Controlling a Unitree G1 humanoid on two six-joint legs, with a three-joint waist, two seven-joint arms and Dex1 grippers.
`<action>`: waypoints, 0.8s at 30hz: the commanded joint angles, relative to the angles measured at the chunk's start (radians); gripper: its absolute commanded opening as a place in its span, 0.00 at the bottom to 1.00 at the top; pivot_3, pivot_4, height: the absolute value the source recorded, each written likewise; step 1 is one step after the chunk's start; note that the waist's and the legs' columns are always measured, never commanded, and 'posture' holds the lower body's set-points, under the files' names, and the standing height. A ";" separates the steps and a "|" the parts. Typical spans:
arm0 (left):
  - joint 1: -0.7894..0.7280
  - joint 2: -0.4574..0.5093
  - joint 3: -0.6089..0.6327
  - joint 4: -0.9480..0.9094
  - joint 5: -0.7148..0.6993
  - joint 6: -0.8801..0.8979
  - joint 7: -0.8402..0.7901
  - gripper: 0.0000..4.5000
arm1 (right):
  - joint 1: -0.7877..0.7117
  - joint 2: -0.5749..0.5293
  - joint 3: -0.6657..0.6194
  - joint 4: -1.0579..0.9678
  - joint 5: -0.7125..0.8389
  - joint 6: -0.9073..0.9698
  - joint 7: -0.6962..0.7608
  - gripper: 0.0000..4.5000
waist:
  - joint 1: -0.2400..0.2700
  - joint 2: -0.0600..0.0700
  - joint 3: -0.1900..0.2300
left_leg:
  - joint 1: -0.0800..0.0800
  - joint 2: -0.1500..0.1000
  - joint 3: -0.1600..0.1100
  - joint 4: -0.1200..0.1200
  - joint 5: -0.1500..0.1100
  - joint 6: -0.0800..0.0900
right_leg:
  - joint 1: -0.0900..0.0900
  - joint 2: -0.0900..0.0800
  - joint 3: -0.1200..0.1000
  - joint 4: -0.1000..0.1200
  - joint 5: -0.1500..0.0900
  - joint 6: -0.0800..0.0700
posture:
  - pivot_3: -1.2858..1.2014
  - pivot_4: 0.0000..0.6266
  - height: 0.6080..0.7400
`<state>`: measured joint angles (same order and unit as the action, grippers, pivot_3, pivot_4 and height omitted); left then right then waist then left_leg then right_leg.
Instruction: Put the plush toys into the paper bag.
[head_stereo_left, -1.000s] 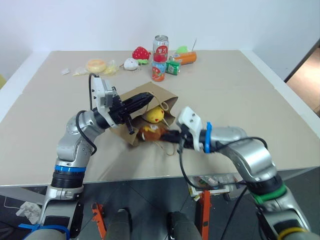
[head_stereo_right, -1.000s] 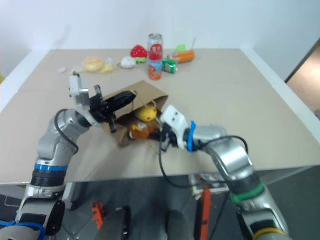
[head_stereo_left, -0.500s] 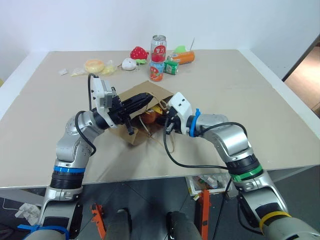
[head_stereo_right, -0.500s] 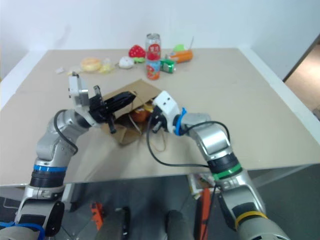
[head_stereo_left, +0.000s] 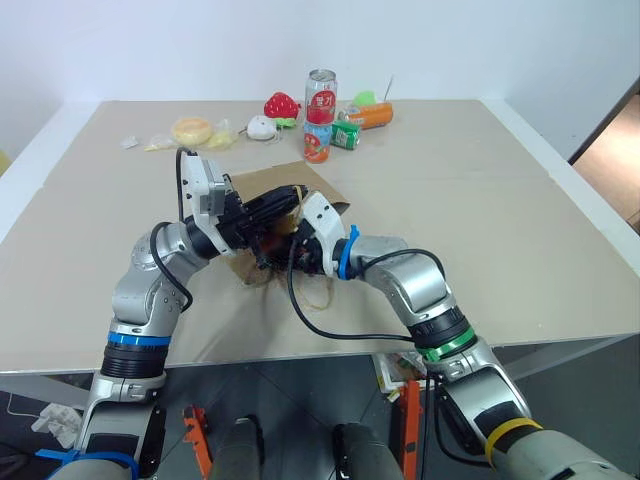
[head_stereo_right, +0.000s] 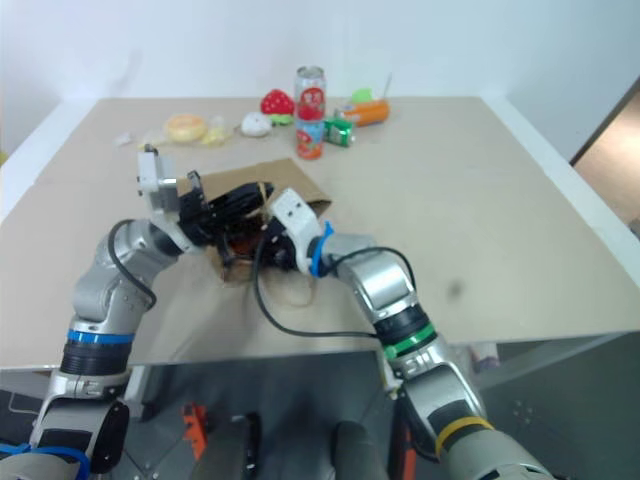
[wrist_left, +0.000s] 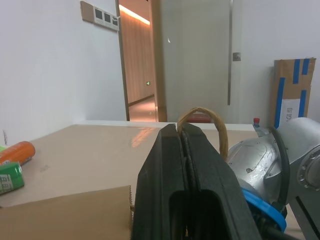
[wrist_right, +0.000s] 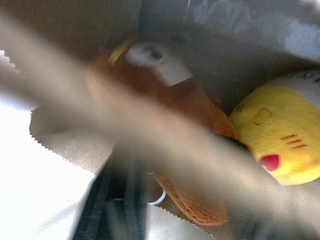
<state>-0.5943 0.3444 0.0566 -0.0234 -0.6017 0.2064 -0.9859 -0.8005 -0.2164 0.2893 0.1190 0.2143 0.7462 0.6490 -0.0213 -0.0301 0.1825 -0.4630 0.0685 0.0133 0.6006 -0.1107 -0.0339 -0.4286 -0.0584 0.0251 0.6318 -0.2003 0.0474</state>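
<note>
- Brown paper bag (head_stereo_left: 318, 182) lies on its side on the table (head_stereo_left: 480, 200), with its mouth turned towards the robot
- At that mouth the right gripper (head_stereo_left: 288, 243) reaches in; whether its jaws are apart or together I cannot tell, and nothing can be seen clamped in them
- Just inside the bag, in the right wrist view, lies the bear (wrist_right: 175, 115), its lower end close to the bag's serrated rim
- Deeper in the bag, touching the bear, sits the yellow toy (wrist_right: 280, 140), face towards the mouth
- Above the mouth, the left gripper (wrist_left: 180, 127) is clamped tight on the bag's handle (wrist_left: 210, 112), whose loop rises just past the fingertips; this grip looks to be what holds the mouth up
- Judgement: both toys are in the bag, so the task is nearly done; the bear may need a last nudge deeper, since it sits so near the rim
- What seems left: draw the right gripper out without dragging a toy along, then let go of the handle
- Well beyond the bag, at the table's far edge, stand a can (head_stereo_left: 321, 90), a strawberry toy (head_stereo_left: 282, 105) and a white round toy (head_stereo_left: 262, 127), none of them part of the job
</note>
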 joint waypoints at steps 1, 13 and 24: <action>-0.017 -0.003 0.014 -0.034 -0.018 0.001 0.010 0.00 | -0.014 -0.036 -0.050 -0.068 0.021 0.009 0.022 0.51 | 0.000 0.000 0.000 | 0.000 0.000 0.000 0.000 0.000 0.000 | 0.000 0.000 0.000 0.000 0.000 0.000 | 0.52 0.24 1.00; -0.066 -0.028 0.056 0.015 -0.064 0.045 0.061 0.00 | 0.049 -0.130 -0.138 -0.234 0.118 0.085 0.070 0.51 | 0.001 0.000 0.000 | 0.000 0.000 0.000 0.000 0.000 0.000 | -0.001 0.000 0.000 0.000 0.000 0.000 | 0.52 0.24 1.00; -0.061 -0.026 0.059 0.007 -0.070 0.048 0.076 0.00 | 0.035 -0.146 -0.211 -0.205 0.137 0.046 0.066 0.51 | 0.000 0.000 0.000 | -0.001 0.000 0.000 0.000 0.000 0.000 | -0.001 0.000 0.000 0.000 0.000 0.000 | 0.52 0.24 1.00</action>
<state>-0.6360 0.3185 0.0891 0.0157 -0.6497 0.2504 -0.9213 -0.7367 -0.3140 0.2009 -0.0583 0.3035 0.8167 0.6979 -0.0210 -0.0301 0.1825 -0.4636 0.0684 0.0134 0.6007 -0.1107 -0.0339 -0.4292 -0.0585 0.0252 0.6317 -0.2004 0.0476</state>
